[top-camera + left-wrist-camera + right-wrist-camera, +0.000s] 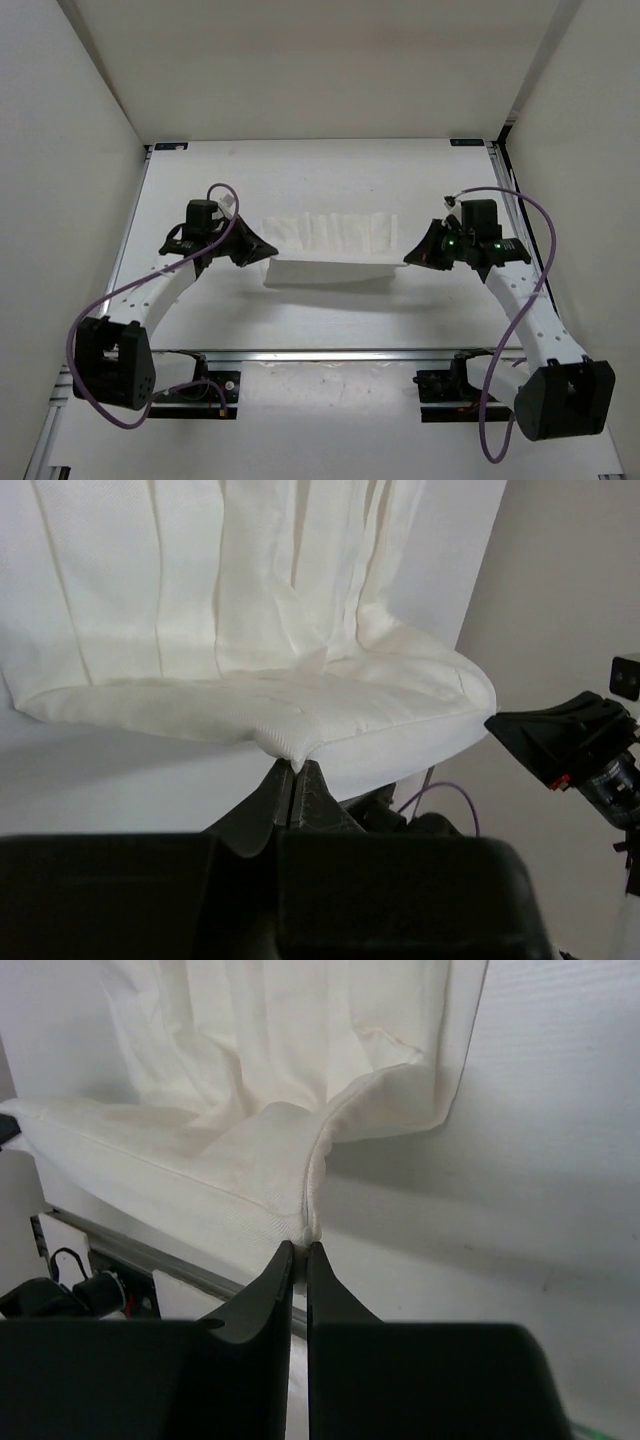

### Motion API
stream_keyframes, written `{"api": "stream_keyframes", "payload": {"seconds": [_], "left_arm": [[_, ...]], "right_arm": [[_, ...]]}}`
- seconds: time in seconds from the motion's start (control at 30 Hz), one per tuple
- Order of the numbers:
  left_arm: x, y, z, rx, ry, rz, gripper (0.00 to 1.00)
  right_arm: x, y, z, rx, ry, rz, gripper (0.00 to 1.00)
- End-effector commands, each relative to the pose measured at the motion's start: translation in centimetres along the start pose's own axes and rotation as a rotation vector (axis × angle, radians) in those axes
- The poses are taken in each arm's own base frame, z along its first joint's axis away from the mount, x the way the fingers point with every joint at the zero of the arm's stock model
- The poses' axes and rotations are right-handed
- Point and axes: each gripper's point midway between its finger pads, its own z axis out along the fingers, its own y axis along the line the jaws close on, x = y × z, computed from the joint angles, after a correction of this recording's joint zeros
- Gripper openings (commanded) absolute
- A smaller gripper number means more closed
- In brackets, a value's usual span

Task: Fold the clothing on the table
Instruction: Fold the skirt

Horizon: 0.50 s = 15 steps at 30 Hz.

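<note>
The clothing (pixel 330 250) is a thin white creased fabric piece in the middle of the table (pixel 330 175). Its near edge hangs lifted above the tabletop, stretched between both grippers, while the far part lies wrinkled on the surface. My left gripper (pixel 268 252) is shut on the left corner, and in the left wrist view the fabric (pixel 250 630) is pinched at the fingertips (pixel 293 768). My right gripper (pixel 408 257) is shut on the right corner, and the right wrist view shows the hem (pixel 250 1150) clamped between the fingers (pixel 300 1248).
White walls close in the table on the left, right and back. A metal rail (pixel 330 353) runs across the near edge between the two arm bases. Purple cables (pixel 120 295) loop off both arms. The right arm shows in the left wrist view (pixel 580 740).
</note>
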Motion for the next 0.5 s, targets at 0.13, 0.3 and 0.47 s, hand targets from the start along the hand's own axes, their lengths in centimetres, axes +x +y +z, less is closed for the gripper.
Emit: {"api": "stream_keyframes", "payload": {"seconds": [0.13, 0.3, 0.47], "left_arm": [[-7.7, 2.7, 2.5, -0.163, -0.211, 0.004, 0.00], [-9.4, 4.7, 5.3, -0.217, -0.210, -0.056, 0.00], [-12.1, 6.7, 4.9, -0.268, -0.279, -0.120, 0.00]], "right_arm": [[-6.2, -0.9, 3.7, -0.039, -0.128, -0.074, 0.00], [-9.8, -0.1, 6.0, -0.035, -0.138, -0.167, 0.01], [-14.0, 1.6, 8.6, -0.081, -0.170, -0.225, 0.04]]}}
